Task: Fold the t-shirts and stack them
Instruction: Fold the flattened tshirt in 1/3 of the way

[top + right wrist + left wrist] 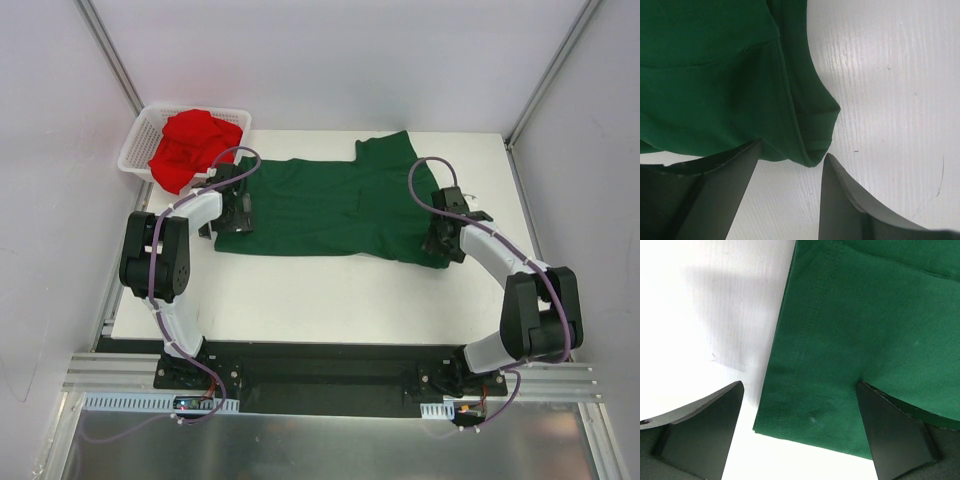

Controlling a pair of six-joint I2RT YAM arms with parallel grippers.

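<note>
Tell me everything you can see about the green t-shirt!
The green t-shirt is dark green, soft-looking cloth with short sleeves and stitched hems. It lies spread nearly flat on the white table, sideways, its bottom hem toward the left arm and its sleeves toward the right, with a few wrinkles. The left gripper hangs over a hem corner, jaws open, and the right gripper over a sleeve tip, jaws open too. Neither pinches it.
</note>
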